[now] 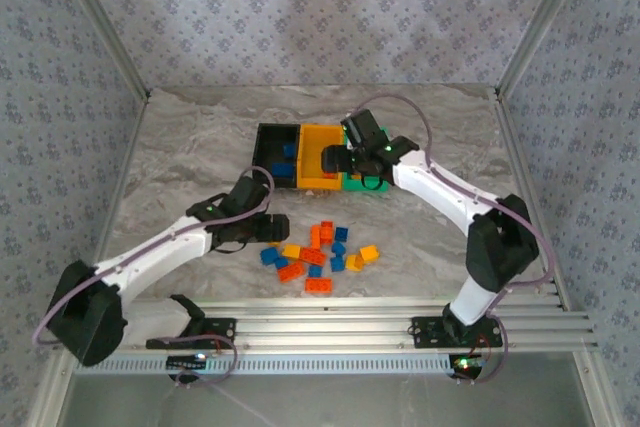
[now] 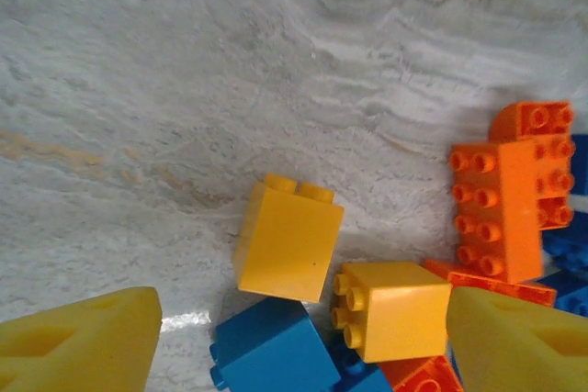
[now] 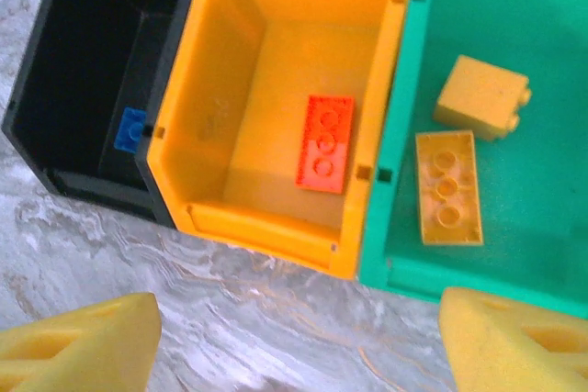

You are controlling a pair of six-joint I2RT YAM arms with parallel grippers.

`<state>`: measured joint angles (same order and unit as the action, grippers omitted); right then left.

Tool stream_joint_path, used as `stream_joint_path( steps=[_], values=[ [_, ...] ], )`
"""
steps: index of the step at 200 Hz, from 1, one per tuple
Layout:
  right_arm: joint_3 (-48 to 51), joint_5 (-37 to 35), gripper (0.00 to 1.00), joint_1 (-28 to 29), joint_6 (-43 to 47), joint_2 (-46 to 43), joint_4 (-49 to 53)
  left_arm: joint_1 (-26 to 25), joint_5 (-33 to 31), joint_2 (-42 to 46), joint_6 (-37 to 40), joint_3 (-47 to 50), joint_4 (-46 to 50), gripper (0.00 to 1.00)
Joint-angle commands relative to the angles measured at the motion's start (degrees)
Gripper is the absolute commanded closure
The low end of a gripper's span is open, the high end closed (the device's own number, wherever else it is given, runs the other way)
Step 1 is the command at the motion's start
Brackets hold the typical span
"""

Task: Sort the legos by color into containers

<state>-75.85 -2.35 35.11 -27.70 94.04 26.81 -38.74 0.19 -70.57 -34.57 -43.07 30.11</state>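
**Caller:** Your left gripper [image 2: 303, 346] hangs spread and empty on the near side of the containers [image 1: 300, 155], low over the loose legos [image 1: 318, 250]. Your right gripper [image 3: 294, 346] is also wide with nothing in it. It sits above the containers' near lip, about where the orange bin [image 3: 239, 61] meets the green bin [image 3: 514, 6].

**Spotter:** The sorting reads clearly. The black bin [image 3: 83, 52] holds two blue bricks [image 3: 131, 128] and the orange bin holds an orange plate [image 3: 324, 142]. The green bin has two yellow pieces [image 3: 448, 187].

**Caller:** So the left claw looks like your working hand. Two yellows lie in its gap: the upright yellow brick [image 2: 287, 238], near centre, and the tipped yellow brick [image 2: 395, 308] just beside it. A blue block [image 2: 271, 351] crowds in against both.

**Spotter:** I'd go for the upright one. Shift or turn your wrist until it alone sits between the pads, or you'll likely pinch both and nudge the blue one.

**Caller:** Come straight down and close on its flat sides, not the studs. Then carry it to the green bin, at the right end of the containers.
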Motion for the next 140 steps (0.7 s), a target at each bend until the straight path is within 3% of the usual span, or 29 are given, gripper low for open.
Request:
stream_joint_path(
  steps=[1, 28, 84, 140],
  values=[
    [3.86, -0.22, 0.19, -0.1, -1.47, -2.83, -1.69, -0.79, -0.91, -4.08, 2.78, -2.18, -1.46, 0.25],
    [6.89, -0.85, 0.19, -0.47, -1.69, -5.28, -2.52, -1.06, -1.92, -9.65, 3.97, -3.56, -2.16, 0.35],
    [10.37, -0.82, 0.19, -2.18, -2.0, -8.7, -3.59, -1.88, -3.49, -16.41, 4.57, -4.39, -3.06, 0.46],
    [12.6, -1.83, 0.19, -3.63, -2.48, -11.85, -4.02, -2.19, -3.55, -14.87, 4.41, -6.29, -1.78, 0.69]
  ],
)
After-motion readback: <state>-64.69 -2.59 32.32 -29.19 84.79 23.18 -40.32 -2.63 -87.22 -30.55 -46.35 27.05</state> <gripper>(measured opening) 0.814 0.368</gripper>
